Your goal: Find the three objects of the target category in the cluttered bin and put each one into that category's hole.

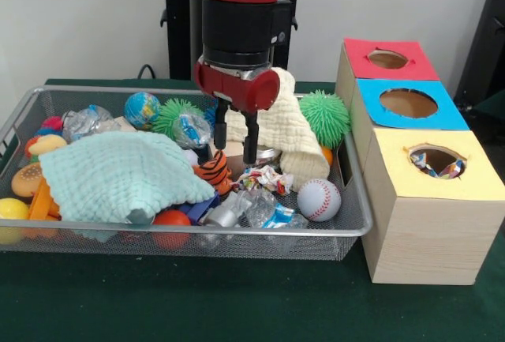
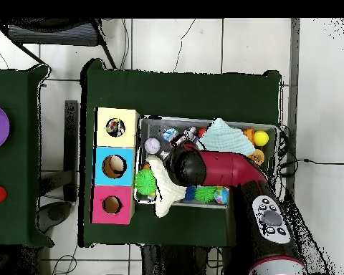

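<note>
Here we see the gripper point(image 1: 236, 143) open, its fingers straddling nothing, the crumpled wrapper point(image 1: 260, 178) lying just below it.

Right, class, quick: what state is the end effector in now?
End effector: open, holding nothing, fingers hanging above the clutter in the bin.

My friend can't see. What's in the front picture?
A red robot arm's open pincer hangs over a wire bin full of toys, balls and two cloths. Beside it stands a wooden box with red, blue and yellow holes.
</note>
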You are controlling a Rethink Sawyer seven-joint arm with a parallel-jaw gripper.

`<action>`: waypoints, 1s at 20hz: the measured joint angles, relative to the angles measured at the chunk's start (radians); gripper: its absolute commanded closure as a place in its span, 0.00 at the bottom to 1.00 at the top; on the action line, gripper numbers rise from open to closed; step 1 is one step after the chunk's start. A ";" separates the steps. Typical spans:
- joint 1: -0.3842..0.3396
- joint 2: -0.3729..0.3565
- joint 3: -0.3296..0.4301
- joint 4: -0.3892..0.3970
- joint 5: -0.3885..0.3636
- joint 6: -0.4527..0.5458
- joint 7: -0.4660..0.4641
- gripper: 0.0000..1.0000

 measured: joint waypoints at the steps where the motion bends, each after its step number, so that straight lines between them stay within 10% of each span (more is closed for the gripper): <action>1: -0.003 0.000 0.003 -0.002 0.000 0.030 0.000 0.00; 20: -0.030 0.062 0.013 -0.021 -0.033 0.208 0.000 0.00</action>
